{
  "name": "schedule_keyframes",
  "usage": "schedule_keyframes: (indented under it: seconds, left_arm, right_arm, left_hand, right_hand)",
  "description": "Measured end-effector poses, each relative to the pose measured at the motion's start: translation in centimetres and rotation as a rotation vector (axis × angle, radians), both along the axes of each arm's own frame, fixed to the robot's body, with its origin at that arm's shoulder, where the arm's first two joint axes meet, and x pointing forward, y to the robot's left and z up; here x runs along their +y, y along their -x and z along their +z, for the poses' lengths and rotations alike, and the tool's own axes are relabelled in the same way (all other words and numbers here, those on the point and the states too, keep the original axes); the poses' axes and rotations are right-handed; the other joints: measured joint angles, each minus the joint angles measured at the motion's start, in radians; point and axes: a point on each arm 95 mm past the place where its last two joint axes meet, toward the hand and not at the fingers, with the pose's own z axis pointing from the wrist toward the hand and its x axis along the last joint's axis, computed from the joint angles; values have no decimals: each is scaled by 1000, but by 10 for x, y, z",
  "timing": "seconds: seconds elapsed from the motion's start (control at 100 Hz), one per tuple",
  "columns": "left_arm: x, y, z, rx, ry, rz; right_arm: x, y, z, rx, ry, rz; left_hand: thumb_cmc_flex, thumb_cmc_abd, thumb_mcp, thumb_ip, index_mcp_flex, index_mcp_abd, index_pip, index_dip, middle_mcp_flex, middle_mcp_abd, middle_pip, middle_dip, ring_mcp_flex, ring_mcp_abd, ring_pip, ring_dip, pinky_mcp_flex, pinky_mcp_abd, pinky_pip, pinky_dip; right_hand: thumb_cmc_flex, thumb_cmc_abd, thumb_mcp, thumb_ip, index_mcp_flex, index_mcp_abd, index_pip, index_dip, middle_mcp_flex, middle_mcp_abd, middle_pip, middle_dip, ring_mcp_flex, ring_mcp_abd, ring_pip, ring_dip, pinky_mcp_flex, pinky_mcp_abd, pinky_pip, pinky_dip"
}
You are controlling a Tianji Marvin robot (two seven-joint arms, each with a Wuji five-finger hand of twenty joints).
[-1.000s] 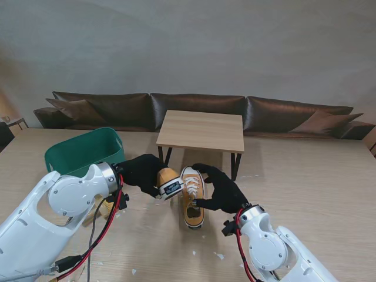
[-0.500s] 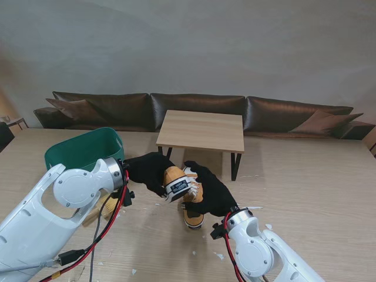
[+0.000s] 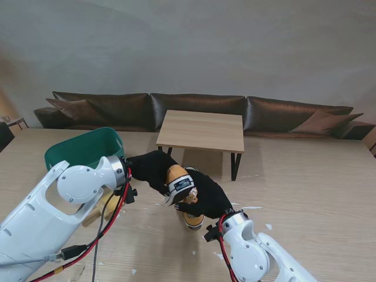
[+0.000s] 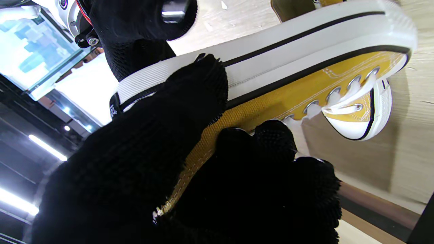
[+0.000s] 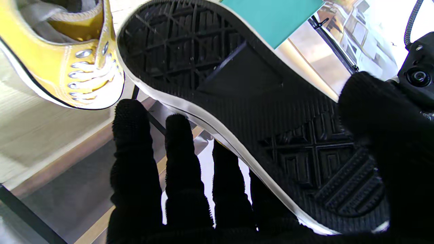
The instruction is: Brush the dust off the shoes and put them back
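Observation:
My left hand (image 3: 150, 170) is shut on a yellow canvas sneaker (image 3: 175, 177) and holds it off the table, heel label toward me. In the left wrist view the fingers (image 4: 190, 101) wrap its white sole and yellow side (image 4: 278, 95). My right hand (image 3: 205, 197) lies against this sneaker from the right. Its fingers (image 5: 135, 162) are straight and spread along one edge of the black sole (image 5: 244, 98), with the thumb over the sole. The second sneaker (image 3: 194, 221) rests on the table under my right hand, mostly hidden; its laced upper (image 5: 67, 57) shows in the right wrist view.
A green basket (image 3: 82, 150) stands at the left behind my left arm. A small wooden table (image 3: 201, 130) sits just beyond the shoes, with a dark sofa (image 3: 194, 106) behind it. A wooden object (image 3: 98, 212) lies by my left arm. White scraps (image 3: 218, 255) dot the tabletop.
My right hand left the sneaker on the table and moved left up to the held one. My left hand carried that sneaker a little to the right.

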Motion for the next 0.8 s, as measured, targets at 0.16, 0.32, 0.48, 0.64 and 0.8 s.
schedule_keyframes:
  seconds: [0.16, 0.32, 0.48, 0.64, 0.8]
  left_arm:
    - [0, -3, -4, 12, 6, -2]
    - [2, -6, -6, 18, 14, -2]
    - [2, -7, -4, 13, 17, -4]
    - [2, -7, -1, 2, 17, 0]
    - [4, -6, 1, -37, 10, 30]
  right_arm:
    - [5, -2, -3, -17, -19, -38]
    - [9, -4, -4, -28, -33, -62]
    - [12, -2, -5, -36, -76, -79]
    - [15, 1, -7, -36, -135, -81]
    - [19, 5, -9, -26, -201, -97]
  left_hand:
    - [0, -1, -14, 0, 0, 2, 0, 0, 0, 0, 1, 9, 0, 0, 0, 0, -1, 0, 0, 1]
    - [0, -10, -26, -1, 0, 8, 0, 0, 0, 0, 1, 13, 0, 1, 0, 1, -10, 0, 0, 2]
    - [0, -37, -26, -9, 0, 8, 0, 0, 0, 0, 1, 13, -1, 1, 0, 1, -11, 0, 0, 5]
    - [0, -66, -29, -24, 0, 8, 0, -1, 0, 0, 1, 15, -2, 1, 0, 1, -13, 0, 0, 13]
    - [0, -78, -86, -43, -10, 8, -9, -1, -21, -1, -29, 6, -48, 4, -2, -3, -47, 0, 0, 13]
  right_hand:
    - [50, 1, 33, 0, 151, 9, 93, 0, 155, 1, -1, 3, 111, 10, 70, 34, 3, 9, 125, -19]
    - [64, -25, 46, -14, 301, 10, 132, -1, 296, 1, -7, 11, 233, 11, 176, 84, 16, 10, 296, -69]
    - [99, -59, 43, -177, 408, 11, 240, -138, 432, 12, -7, 35, 340, 11, 264, 127, 18, 10, 441, -137]
    - [118, -67, 42, -196, 476, 34, 328, -222, 532, 50, -8, 68, 483, -16, 384, 173, 19, 20, 538, -144]
    - [140, -69, 43, -206, 519, 86, 341, -201, 603, 101, -33, 108, 570, -3, 490, 213, 19, 5, 646, -162]
